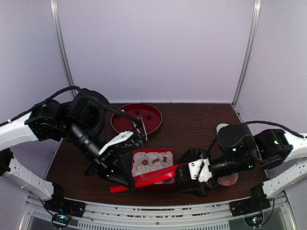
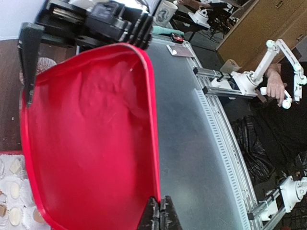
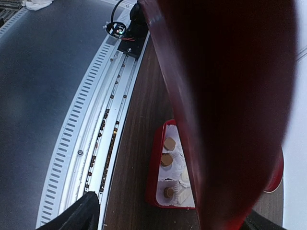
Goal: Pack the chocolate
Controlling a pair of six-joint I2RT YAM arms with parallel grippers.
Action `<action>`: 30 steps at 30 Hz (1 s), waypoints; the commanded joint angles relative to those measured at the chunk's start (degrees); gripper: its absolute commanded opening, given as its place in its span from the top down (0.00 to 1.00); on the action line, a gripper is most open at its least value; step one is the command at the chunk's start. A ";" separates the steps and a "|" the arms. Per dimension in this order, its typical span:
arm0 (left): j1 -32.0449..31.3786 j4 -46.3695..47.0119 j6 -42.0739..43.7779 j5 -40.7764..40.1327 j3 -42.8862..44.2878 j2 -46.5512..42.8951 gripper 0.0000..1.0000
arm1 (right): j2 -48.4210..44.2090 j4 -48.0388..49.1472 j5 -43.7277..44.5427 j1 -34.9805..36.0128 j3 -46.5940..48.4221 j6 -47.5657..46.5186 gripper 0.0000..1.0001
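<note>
A red box (image 1: 137,173) with white paper cups holds several tan and cream chocolates (image 1: 154,161). They also show in the right wrist view (image 3: 166,159). A red lid (image 1: 153,178) hangs tilted over the box's front edge. My left gripper (image 1: 125,184) is shut on the lid's edge, fingertips pinched together (image 2: 159,205) on the red rim (image 2: 86,143). My right gripper (image 1: 188,176) is at the lid's other end. Its fingers (image 3: 72,215) stand wide apart with the blurred lid (image 3: 230,96) between them. The left finger is clear of the lid.
A round red plate (image 1: 125,123) with a few dark chocolates (image 1: 148,115) stands behind the box. A white cup (image 1: 221,127) stands at the right, and a pale round object (image 1: 229,180) lies under the right arm. The table's front rail (image 3: 110,115) runs close to the box.
</note>
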 commanded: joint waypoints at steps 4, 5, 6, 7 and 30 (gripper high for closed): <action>-1.09 1.85 2.86 3.45 1.05 0.10 1.00 | 0.42 0.62 1.08 0.84 2.87 -1.37 0.29; -1.08 1.87 3.02 2.94 0.93 0.25 1.00 | 0.13 0.85 1.02 1.16 2.96 -1.06 0.35; -1.06 1.88 3.10 2.80 1.03 0.52 1.00 | -0.21 1.18 0.76 1.40 2.93 -0.87 0.40; -1.08 1.88 3.38 3.19 1.20 0.79 1.00 | -0.64 1.67 0.24 1.56 2.85 -0.50 0.45; 15.21 17.53 -7.57 -26.74 -10.99 -19.23 0.19 | -6.93 23.21 -8.58 -5.34 -7.03 23.17 1.00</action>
